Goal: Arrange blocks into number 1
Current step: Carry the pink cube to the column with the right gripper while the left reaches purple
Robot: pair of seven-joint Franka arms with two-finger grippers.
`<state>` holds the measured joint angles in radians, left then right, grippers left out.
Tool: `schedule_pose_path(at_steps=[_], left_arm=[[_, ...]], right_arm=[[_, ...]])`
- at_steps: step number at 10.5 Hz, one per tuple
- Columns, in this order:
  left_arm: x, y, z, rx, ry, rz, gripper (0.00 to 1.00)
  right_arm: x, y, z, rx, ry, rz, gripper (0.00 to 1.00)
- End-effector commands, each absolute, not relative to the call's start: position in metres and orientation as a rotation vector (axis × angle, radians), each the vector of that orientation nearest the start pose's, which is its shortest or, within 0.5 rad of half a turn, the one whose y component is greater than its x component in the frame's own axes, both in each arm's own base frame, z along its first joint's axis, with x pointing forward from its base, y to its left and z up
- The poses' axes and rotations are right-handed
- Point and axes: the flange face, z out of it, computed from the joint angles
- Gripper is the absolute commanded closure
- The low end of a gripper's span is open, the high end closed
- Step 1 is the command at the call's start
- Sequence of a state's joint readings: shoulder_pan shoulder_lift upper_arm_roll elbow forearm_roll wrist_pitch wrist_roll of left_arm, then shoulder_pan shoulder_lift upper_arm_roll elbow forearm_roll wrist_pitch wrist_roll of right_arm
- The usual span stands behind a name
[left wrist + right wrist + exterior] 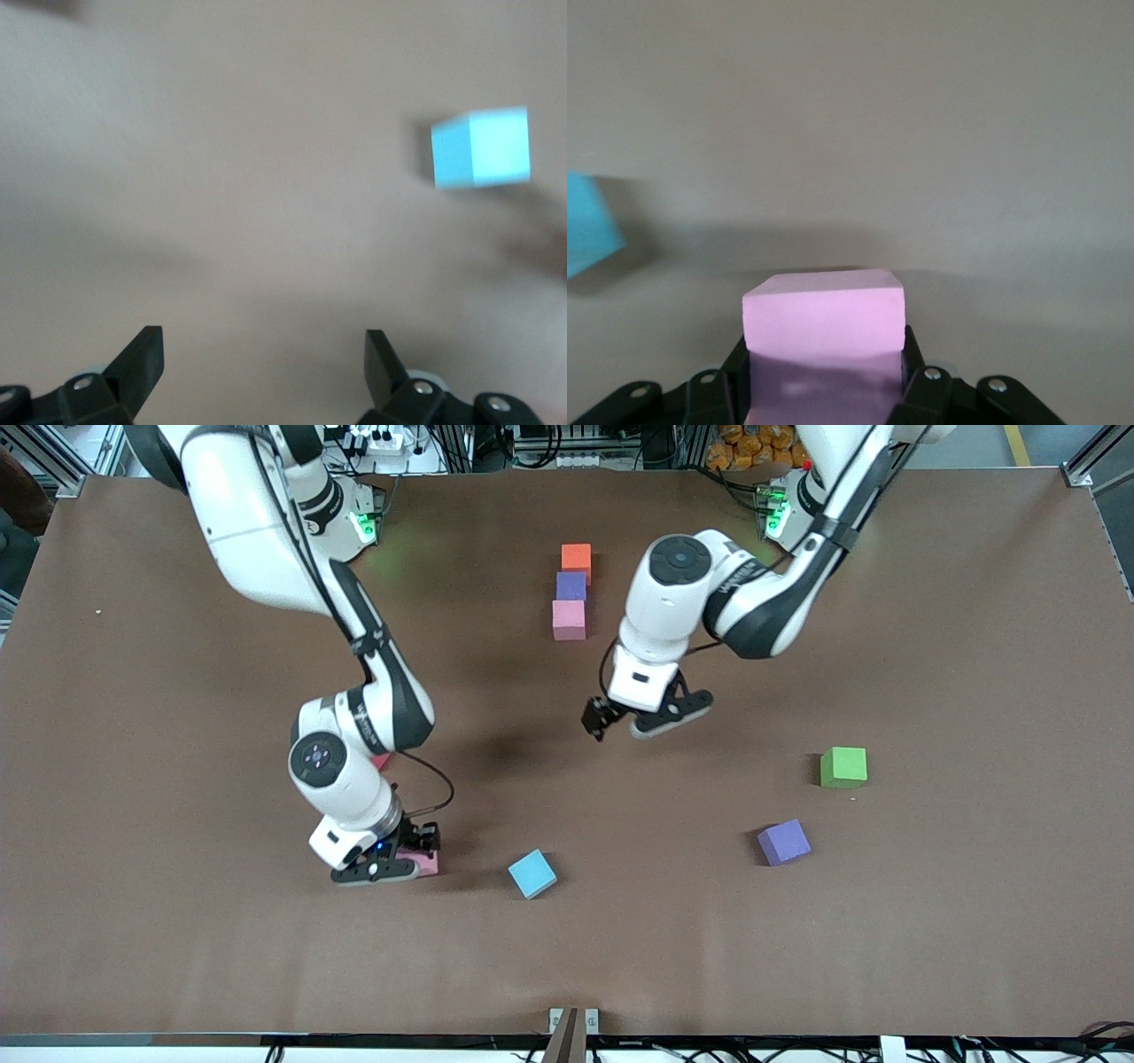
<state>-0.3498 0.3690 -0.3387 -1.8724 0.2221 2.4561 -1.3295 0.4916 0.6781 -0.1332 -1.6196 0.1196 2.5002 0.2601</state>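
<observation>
An orange block (576, 560), a purple block (571, 586) and a light pink block (569, 620) lie in a touching column near the robots' bases. A second purple block (783, 841) lies loose toward the left arm's end. My right gripper (403, 859) is a little above the table surface, shut on the second light pink block (824, 314), which fills the gap between its fingers. My left gripper (633, 724) hangs open over bare table at mid-table, nothing between its fingers (142, 359).
A light blue cube (532, 873) lies beside the right gripper, toward the left arm's end. A green cube (843, 767) sits close to the loose purple block, a little farther from the camera. A sliver of a red cube (383, 760) shows from under the right arm.
</observation>
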Motion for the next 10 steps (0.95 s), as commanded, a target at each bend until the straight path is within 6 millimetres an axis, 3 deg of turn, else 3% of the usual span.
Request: schedule_pose_path(at_steps=[1, 3, 4, 7, 10], left_arm=[[0.544, -0.356, 0.352, -3.125, -0.905, -0.319, 0.0], [0.566, -0.312, 0.332, -3.081, -0.855, -0.308, 0.0], [0.578, -0.287, 0.321, -3.071, -0.821, -0.287, 0.0], [0.604, -0.22, 0.289, -3.031, -0.813, -0.219, 0.0], [0.624, -0.162, 0.258, -3.04, -0.519, -0.164, 0.0]], right_arm=[[0.553, 0.302, 0.279, -3.026, 0.03, -0.242, 0.51], [0.475, 0.374, 0.278, -3.019, 0.056, -0.17, 0.51], [0.448, 0.404, 0.274, -3.018, 0.096, -0.149, 0.51], [0.395, 0.444, 0.258, -3.032, 0.158, -0.093, 0.51], [0.356, 0.473, 0.236, -3.063, 0.135, -0.062, 0.51]])
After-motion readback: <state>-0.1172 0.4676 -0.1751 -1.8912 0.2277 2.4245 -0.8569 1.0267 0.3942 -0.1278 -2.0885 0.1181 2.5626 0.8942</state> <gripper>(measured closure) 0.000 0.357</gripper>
